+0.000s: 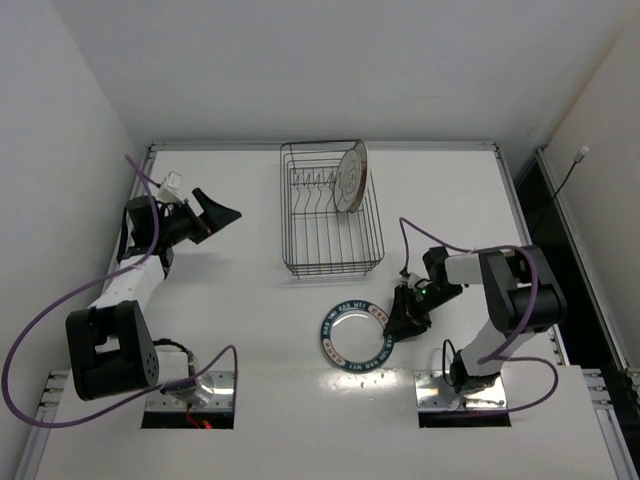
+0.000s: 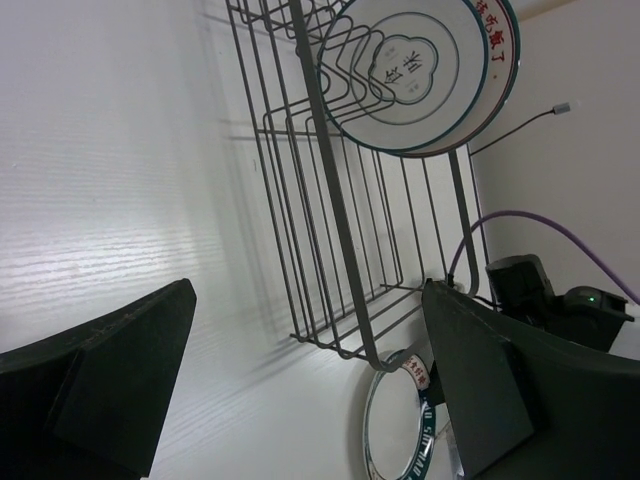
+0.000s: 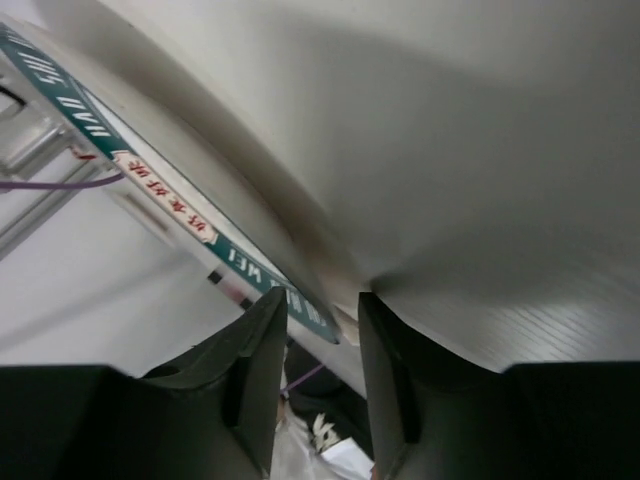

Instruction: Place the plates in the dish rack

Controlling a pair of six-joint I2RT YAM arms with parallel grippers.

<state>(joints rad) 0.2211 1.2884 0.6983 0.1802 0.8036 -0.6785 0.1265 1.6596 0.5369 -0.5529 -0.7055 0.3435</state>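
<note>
Right gripper (image 1: 398,320), low and right of centre in the overhead frame, sets its two fingers (image 3: 262,370) astride the near rim of the teal-lettered plate (image 1: 352,338). The wrist view shows that rim running down into the narrow gap between them. Whether the pads have bitten or merely flank the edge cannot be told from these views.

Around it spreads the white table (image 1: 240,300). At upper centre stands the dish rack (image 1: 330,240), a dark wire basket with upright tines. Two plates are on edge at its far right end: a white plate with a thin dark ring and centre motif (image 2: 405,70), and close behind it a second plate (image 2: 503,55) of which only a red-lettered sliver of rim shows. The teal-lettered plate lies on the table at lower centre, just below the rack's near right corner and apart from it. At upper left, well clear of the rack, the left gripper (image 1: 225,212) hangs with its jaws spread wide, holding nothing.

By this reading, two of three plates are loaded and the step in hand is the pickup of the last. The next move would call for a firm pinch on the rim, then a lift that tips the plate upright. From there it goes up the frame to a free slot between tines, left of the two already seated, without knocking them.
</note>
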